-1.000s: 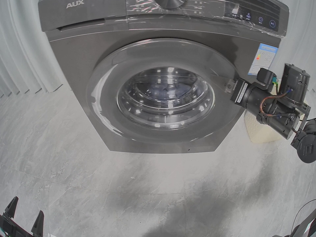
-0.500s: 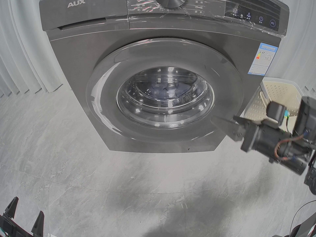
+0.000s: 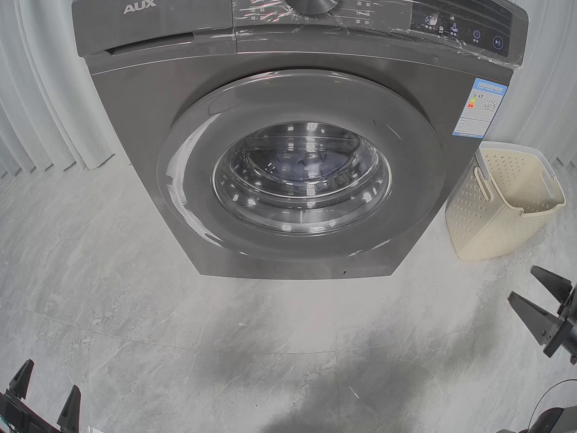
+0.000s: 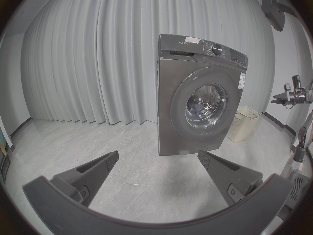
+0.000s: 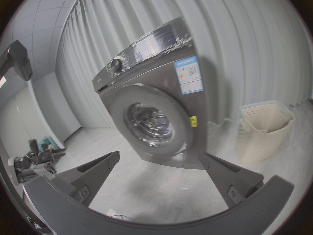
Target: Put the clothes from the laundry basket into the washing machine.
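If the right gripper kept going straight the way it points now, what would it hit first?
Most likely the washing machine, low on its front below the closed door, though depth is unclear. The right gripper, jaws open, aims there; the laundry basket stands off to one side.

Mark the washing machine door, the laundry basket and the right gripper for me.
washing machine door (image 3: 300, 175), head view, centre of the glass window.
laundry basket (image 3: 481, 227), head view, perforated side wall.
right gripper (image 3: 523, 284), head view, midway between its open fingertips.
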Tool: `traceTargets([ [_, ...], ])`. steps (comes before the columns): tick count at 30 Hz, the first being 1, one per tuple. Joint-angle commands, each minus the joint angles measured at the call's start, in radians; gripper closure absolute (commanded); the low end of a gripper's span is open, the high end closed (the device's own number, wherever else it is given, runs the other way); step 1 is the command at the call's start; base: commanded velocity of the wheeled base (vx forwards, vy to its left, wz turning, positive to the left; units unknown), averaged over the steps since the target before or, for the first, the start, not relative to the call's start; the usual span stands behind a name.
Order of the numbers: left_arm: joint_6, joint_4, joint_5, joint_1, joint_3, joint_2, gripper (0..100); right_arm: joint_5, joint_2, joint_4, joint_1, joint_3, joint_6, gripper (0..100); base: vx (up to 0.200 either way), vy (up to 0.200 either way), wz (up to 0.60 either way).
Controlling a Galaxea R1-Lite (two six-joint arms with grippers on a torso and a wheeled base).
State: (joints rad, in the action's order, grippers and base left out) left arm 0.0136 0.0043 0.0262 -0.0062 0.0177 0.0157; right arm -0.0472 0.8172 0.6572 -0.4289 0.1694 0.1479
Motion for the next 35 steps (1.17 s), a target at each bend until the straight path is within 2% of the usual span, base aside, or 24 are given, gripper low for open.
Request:
traceTargets([
  [1, 0.0, 0.0, 0.0, 0.0, -0.016, -0.008, 0, -0.017, -0.538, -0.343, 0.274, -0.062, -0.062, 0, 0.0, 0.0, 0.0],
  [6, 0.0, 0.0, 0.0, 0.0, -0.016, -0.008, 0, -0.016, -0.721, -0.513, 0.326, -0.068, -0.067, 0, 0.0, 0.0, 0.0],
  [10, -0.006, 0.0, -0.002, 0.0, -0.016, -0.008, 0, -0.003, -0.733, -0.449, 0.36, -0.169, -0.083, 0, 0.0, 0.0, 0.0],
  [13, -0.006, 0.0, -0.003, 0.0, -0.016, -0.008, 0, -0.011, -0.8, -0.564, 0.435, -0.169, -0.099, 0, 0.0, 0.0, 0.0],
  [16, -0.006, 0.002, -0.003, 0.0, -0.016, -0.008, 0, 0.006, -0.817, -0.61, 0.435, -0.169, -0.11, 0, 0.0, 0.0, 0.0],
  [18, -0.006, 0.002, -0.005, 0.0, -0.016, -0.008, 0, 0.047, -0.817, -0.643, 0.434, -0.169, -0.119, 0, 0.0, 0.0, 0.0],
  [19, -0.009, 0.002, -0.005, 0.0, -0.015, -0.008, 0, 0.053, -0.817, -0.653, 0.434, -0.169, -0.119, 0, 0.0, 0.0, 0.0],
  [22, -0.012, 0.0, -0.005, 0.0, -0.015, -0.008, 0, 0.053, -0.817, -0.653, 0.438, -0.169, -0.122, 0, 0.0, 0.0, 0.0],
  [26, -0.014, 0.0, -0.006, 0.0, -0.016, -0.008, 0, 0.049, -0.817, -0.654, 0.438, -0.169, -0.149, 0, 0.0, 0.0, 0.0],
  [30, -0.02, 0.0, -0.009, 0.0, -0.015, -0.008, 0, 0.049, -0.817, -0.654, 0.435, -0.169, -0.145, 0, 0.0, 0.0, 0.0],
  [31, -0.006, -0.001, -0.008, 0.0, -0.016, -0.008, 0, 0.049, -0.817, -0.654, 0.435, -0.169, -0.146, 0, 0.0, 0.0, 0.0],
  [35, -0.007, -0.001, -0.008, 0.0, -0.016, -0.01, 0, 0.047, -0.817, -0.653, 0.435, -0.169, -0.152, 0, 0.0, 0.0, 0.0],
])
